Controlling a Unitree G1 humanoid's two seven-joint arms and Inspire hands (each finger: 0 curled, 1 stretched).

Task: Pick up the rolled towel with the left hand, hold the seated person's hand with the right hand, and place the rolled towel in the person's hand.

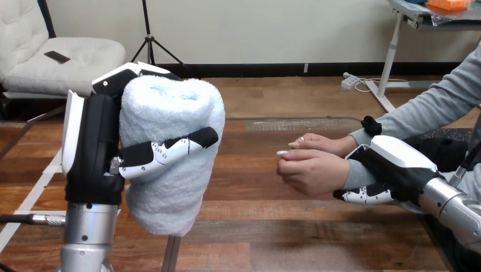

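At frame left, my left hand (91,147) clamps its fingers round the upright pale-blue rolled terry towel (170,170). At right, my right hand (397,163) curls round the person's wrist (354,173), well apart from the towel.

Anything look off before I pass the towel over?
The towel sits upright and tidy in the left hand. One oddity: the right hand grips the person's wrist, and the person's nearer hand is curled, not open to receive.
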